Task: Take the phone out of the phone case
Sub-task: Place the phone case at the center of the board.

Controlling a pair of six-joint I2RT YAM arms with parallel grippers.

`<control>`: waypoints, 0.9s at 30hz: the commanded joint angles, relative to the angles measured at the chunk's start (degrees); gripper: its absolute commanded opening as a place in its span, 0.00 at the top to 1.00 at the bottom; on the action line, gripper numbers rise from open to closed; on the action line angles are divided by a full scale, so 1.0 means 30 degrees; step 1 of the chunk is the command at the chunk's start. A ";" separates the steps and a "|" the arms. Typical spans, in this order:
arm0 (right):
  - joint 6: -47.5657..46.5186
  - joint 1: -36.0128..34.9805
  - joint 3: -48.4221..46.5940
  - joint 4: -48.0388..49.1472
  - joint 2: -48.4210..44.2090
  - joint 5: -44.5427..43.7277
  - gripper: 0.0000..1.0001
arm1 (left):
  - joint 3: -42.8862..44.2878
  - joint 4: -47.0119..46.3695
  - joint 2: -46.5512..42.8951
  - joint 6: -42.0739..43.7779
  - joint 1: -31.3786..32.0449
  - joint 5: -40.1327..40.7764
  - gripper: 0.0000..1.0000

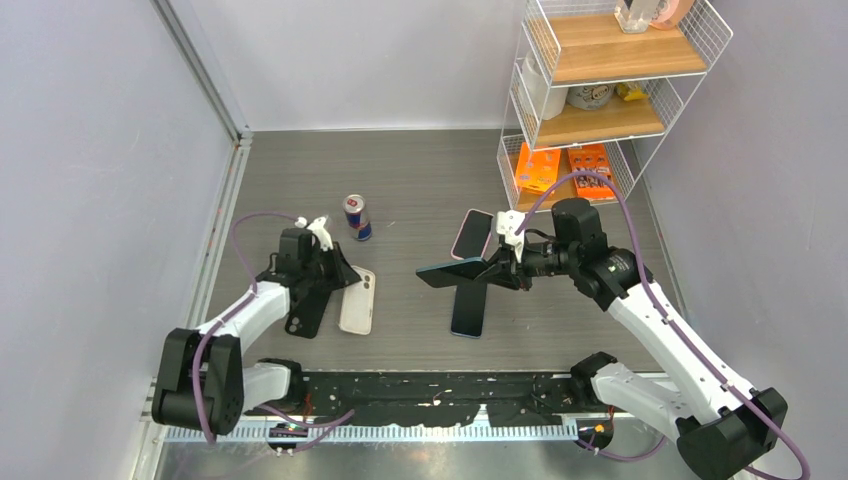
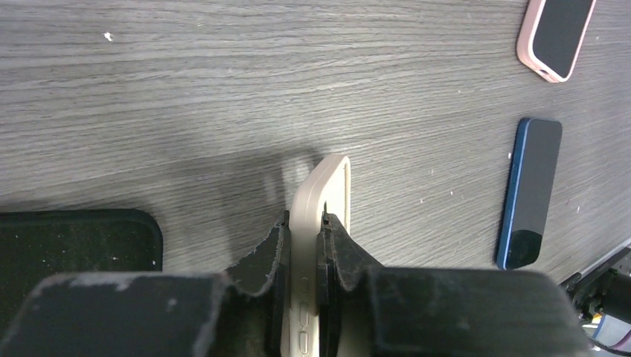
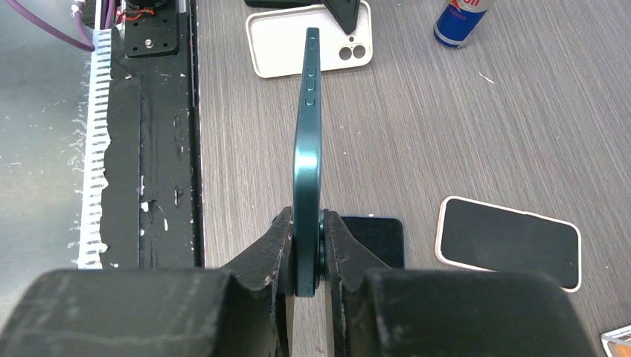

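**A:** What has the right gripper point(image 3: 307, 223) got?

**B:** Its fingers are clamped on the end of a dark teal flexible phone case point(image 3: 308, 141). It is held off the grey wood-grain table point(image 1: 420, 170) and seen edge-on from the wrist, bowed slightly along its length, side buttons showing.

**A:** And the phone?

**B:** A slim blue phone with a dark screen point(image 1: 468, 312) lies flat on the table, bare. From above, its far end sits under the raised teal case (the two look apart, not touching).

**A:** The left gripper point(image 2: 305, 223)?

**B:** Pinched tight on the rim of a cream rounded-rectangle phone case point(image 3: 275, 44). That case looks flat on the table, hollow side up and empty, with its camera cutout at the gripper's end. Whether it is lifted at all, I cannot tell.

**A:** Anything beside it?

**B:** A flat black rectangle with rounded corners point(image 1: 308, 312) lies just left of the cream case, partly under the left arm. I cannot say whether it is a phone or a case.

**A:** Further back?

**B:** A blue-and-silver drink can point(image 1: 357, 217) stands upright beyond the left gripper. A phone in a pale pink case point(image 1: 472, 233) lies screen up beyond the teal case. In the far right corner is a white wire rack with wooden shelves point(image 1: 610, 50), with orange boxes on its lowest level.
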State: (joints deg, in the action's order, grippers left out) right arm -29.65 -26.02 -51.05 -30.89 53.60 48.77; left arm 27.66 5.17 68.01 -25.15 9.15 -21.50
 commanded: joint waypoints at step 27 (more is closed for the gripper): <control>-0.0991 0.0090 -0.1012 -0.0999 0.0233 0.0359 0.95 | 0.0475 -0.0493 0.0856 0.0941 -0.0735 0.1328 0.38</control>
State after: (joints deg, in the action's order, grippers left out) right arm -31.44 -26.02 -51.94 -35.75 55.18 49.39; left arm 28.08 3.77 73.34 -23.51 7.35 -18.50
